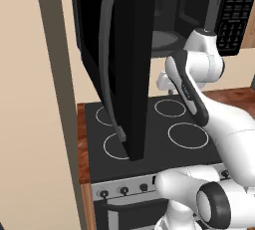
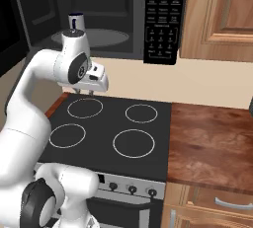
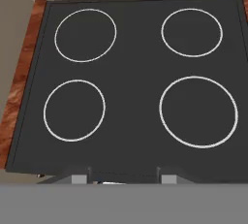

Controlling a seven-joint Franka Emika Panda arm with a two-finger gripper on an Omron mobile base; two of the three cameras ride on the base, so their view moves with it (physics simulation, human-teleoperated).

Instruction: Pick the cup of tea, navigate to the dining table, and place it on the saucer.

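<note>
While the cup of tea (image 2: 76, 20) sits inside the open microwave (image 2: 99, 15) at upper left, the hand (image 2: 86, 92) hovers empty over the stove (image 2: 106, 128), fingers apart. Reaching up comes first; next, pick.

Black four-ring stovetop (image 3: 135, 82) between reddish-brown counters (image 2: 212, 143).

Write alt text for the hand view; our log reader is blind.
Looking straight down on a black stovetop with four white burner rings, the front-right ring largest. Reddish-brown counter borders its left edge, and the gripper jaws stand open with nothing between them.
</note>
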